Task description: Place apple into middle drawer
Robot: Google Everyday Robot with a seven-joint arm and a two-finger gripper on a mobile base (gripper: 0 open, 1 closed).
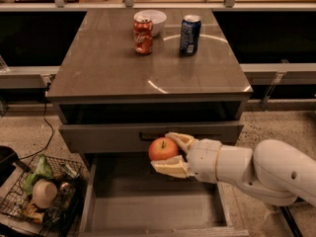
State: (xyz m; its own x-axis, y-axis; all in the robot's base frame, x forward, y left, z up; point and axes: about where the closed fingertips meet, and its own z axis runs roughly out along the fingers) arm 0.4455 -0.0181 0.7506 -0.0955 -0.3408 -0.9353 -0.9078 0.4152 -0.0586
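Observation:
The red-orange apple (162, 149) is held between the cream fingers (173, 168) of my gripper (169, 153), which is shut on it. The white arm reaches in from the lower right. The apple hangs in front of the grey drawer front with the dark handle (148, 136), above the back part of the pulled-out middle drawer (153, 211). The drawer's bare grey floor lies open below the apple.
On the brown cabinet top (113, 68) stand a red soda can (143, 35), a blue can (189, 34) and a white bowl (150, 19). A wire basket (42, 194) with rubbish sits on the floor at lower left. A dark cable (43, 132) hangs left of the cabinet.

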